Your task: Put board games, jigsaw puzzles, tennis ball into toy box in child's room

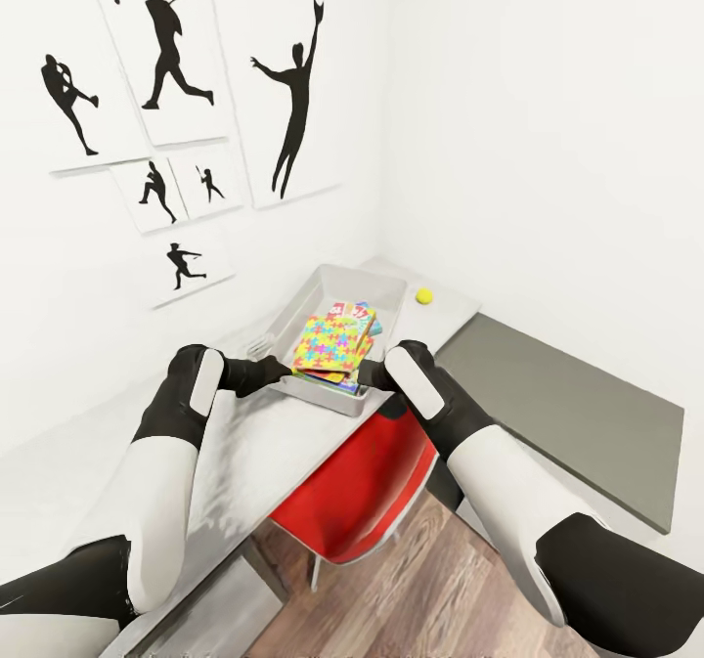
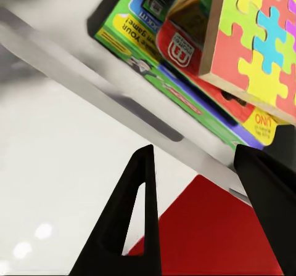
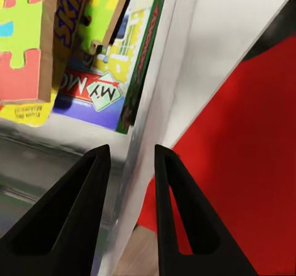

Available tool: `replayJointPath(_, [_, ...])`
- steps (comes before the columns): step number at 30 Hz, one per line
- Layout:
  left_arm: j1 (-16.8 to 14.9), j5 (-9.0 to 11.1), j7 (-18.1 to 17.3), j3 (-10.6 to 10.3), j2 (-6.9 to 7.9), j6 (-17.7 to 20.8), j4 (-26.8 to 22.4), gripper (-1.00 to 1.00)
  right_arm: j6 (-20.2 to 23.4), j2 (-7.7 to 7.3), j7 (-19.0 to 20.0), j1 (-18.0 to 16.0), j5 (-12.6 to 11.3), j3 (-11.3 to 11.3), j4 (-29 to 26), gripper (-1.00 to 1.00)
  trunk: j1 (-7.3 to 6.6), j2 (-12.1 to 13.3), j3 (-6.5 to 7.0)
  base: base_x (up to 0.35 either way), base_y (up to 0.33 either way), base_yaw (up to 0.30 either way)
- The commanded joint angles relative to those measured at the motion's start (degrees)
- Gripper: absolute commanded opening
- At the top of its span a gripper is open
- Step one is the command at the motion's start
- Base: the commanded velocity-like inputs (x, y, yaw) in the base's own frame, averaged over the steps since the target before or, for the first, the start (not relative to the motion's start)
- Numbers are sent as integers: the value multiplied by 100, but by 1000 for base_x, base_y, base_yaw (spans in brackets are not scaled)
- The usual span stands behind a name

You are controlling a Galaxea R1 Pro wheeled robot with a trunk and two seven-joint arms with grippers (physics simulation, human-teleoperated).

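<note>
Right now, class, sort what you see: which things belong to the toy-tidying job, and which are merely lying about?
Part of the job:
toy box
jigsaw puzzle
board games
tennis ball
table
left gripper
right gripper

Just lying about:
red chair
baseball silhouette posters
low cabinet with dark grey top
</note>
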Motion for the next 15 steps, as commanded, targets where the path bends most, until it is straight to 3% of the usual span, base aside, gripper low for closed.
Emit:
replayJointPath(1, [-8,12,-34,37,-2,31,-8,-100,1,0,-48,-7,-74,6,-4,-100,2,-13,-5,-181,74,0])
replayJointPath(9, [-8,12,-34,38,-1,31,-7,-100,-19,0,369,-7,-52,12,-4,-100,2,-13,7,-189,78,0])
replayJointPath(15, [-8,12,-34,38,-4,31,-7,-100,-25,0,440,-7,-48,14,-4,-100,2,-13,8,-199,76,0])
